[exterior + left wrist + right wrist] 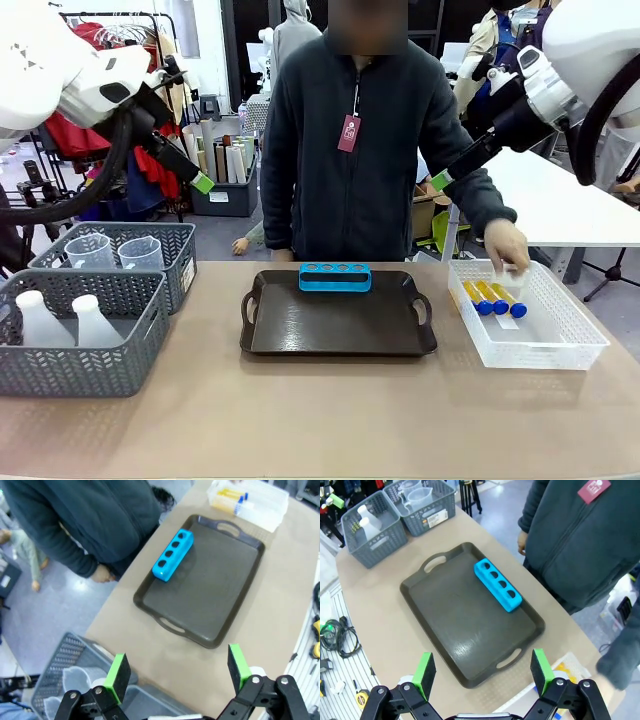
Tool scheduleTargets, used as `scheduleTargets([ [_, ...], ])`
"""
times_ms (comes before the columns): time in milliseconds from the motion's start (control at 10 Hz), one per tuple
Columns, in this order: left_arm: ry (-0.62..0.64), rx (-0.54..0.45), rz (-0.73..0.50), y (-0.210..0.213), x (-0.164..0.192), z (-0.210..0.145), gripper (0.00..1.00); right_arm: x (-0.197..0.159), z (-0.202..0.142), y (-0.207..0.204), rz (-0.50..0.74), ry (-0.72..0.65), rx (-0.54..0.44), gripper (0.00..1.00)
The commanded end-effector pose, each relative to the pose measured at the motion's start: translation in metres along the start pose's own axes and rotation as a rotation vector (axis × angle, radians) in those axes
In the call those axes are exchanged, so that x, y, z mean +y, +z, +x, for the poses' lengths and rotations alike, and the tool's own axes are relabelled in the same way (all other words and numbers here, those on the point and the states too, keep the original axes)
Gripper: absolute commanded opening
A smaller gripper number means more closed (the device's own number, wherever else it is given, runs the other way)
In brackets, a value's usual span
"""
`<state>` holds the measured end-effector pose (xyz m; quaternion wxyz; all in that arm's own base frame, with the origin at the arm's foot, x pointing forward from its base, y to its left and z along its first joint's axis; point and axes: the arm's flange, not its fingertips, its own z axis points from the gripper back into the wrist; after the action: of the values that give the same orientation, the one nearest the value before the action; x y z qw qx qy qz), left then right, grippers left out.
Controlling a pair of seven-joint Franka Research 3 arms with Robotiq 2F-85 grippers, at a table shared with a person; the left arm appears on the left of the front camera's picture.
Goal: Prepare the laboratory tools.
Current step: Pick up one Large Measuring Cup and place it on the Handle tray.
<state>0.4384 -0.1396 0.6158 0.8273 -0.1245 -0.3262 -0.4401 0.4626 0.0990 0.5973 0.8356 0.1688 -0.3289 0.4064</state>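
Observation:
Three yellow test tubes with blue caps (491, 298) lie in a white basket (560, 355) at the table's right, where a person's hand (508, 246) reaches in over them. Two clear handled beakers (116, 252) stand in the rear grey basket (185, 262) on the left. In the front grey basket (95, 372) stand two white conical flasks (62, 320). My left gripper (203, 183) hangs high above those baskets, open and holding nothing (178, 672). Equally high on the right, my right gripper (441, 181) is open and holding nothing too (483, 671).
A dark tray (340, 328) lies mid-table with a blue four-hole rack (335, 277) at its far edge, holes unfilled. The person stands close against the far side of the table. Bare tabletop runs along the near edge in front of the tray.

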Motion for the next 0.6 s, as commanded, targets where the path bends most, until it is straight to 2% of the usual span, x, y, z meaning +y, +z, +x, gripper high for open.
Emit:
scheduleTargets([
  [0, 0.146, 0.135, 0.065, 0.005, 0.008, 0.009, 1.00, -0.001, 0.000, 0.001, 0.015, -0.005, -0.015, 1.00],
  [300, 0.290, 0.277, 0.123, -0.001, 0.039, 0.005, 1.00, -0.001, 0.000, 0.001, 0.015, -0.005, -0.015, 1.00],
  [500, 0.424, 0.371, 0.232, -0.027, 0.072, -0.013, 1.00, -0.001, 0.000, 0.001, 0.015, -0.005, -0.015, 1.00],
])
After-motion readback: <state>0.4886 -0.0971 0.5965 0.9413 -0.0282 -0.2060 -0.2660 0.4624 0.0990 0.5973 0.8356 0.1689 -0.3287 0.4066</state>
